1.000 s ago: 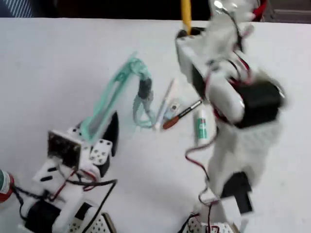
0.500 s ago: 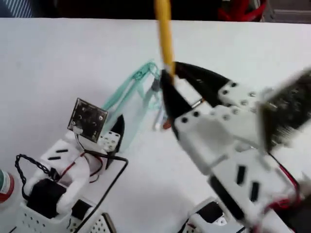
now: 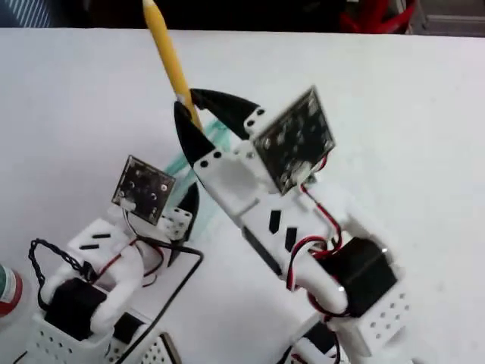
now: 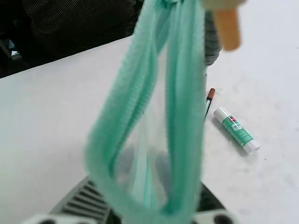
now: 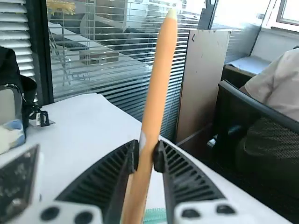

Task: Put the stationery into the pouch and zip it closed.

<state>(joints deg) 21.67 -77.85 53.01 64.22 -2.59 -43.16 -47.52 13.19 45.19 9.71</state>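
Observation:
My right gripper (image 3: 186,100) is shut on a yellow pencil (image 3: 168,54), which sticks up past its fingers (image 5: 175,170) in the right wrist view as the pencil (image 5: 156,93). It hovers over the teal-edged clear pouch (image 3: 179,162). My left gripper (image 3: 186,206), at the lower left, is shut on one edge of the pouch (image 4: 154,116) and holds its mouth up. The pencil's blunt end (image 4: 227,24) hangs just above that mouth. On the table beyond lie a green-and-white glue stick (image 4: 236,130) and a thin pen (image 4: 209,100).
The white table (image 3: 394,91) ends at a dark back edge. A red, white and green container (image 3: 4,292) stands at the left border. The right arm's body (image 3: 333,265) covers the middle of the table in the high view.
My right arm has swung left with the pencil, from over the loose stationery to above the pouch. The left arm raised the pouch a second ago, then kept still.

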